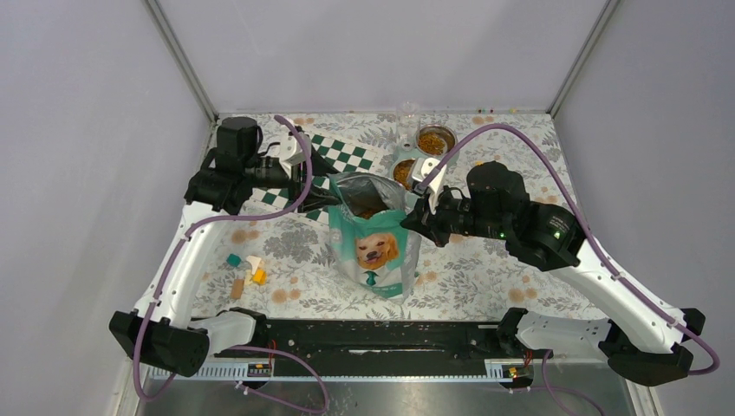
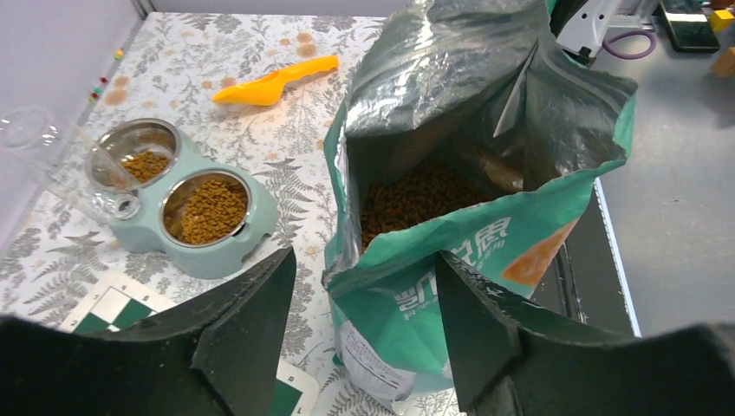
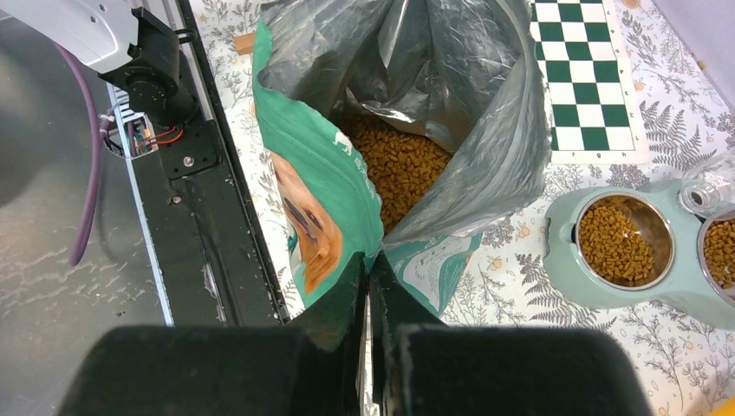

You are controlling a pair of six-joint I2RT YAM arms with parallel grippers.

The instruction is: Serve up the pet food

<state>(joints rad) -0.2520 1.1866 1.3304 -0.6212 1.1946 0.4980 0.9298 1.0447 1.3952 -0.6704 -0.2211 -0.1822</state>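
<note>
Pet food [image 2: 425, 195]: loose dry kibble, light, free-running, apt to spill; heaped low inside the open bag [image 1: 374, 251] at table centre, more in the double bowl [image 2: 221, 260] at 1 o'clock from it in the top view. Not for pinching; probably best taken up with the orange scoop [image 2: 276, 80], held by its handle. Left gripper [image 2: 364, 253] wide, flanking the bag's rim at 9 o'clock; right gripper [image 3: 370, 260] closed, seemingly pinching the limp rim at 3 o'clock.

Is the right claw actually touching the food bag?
Touching. The right wrist view shows the right gripper shut on the bag's green rim.
</note>
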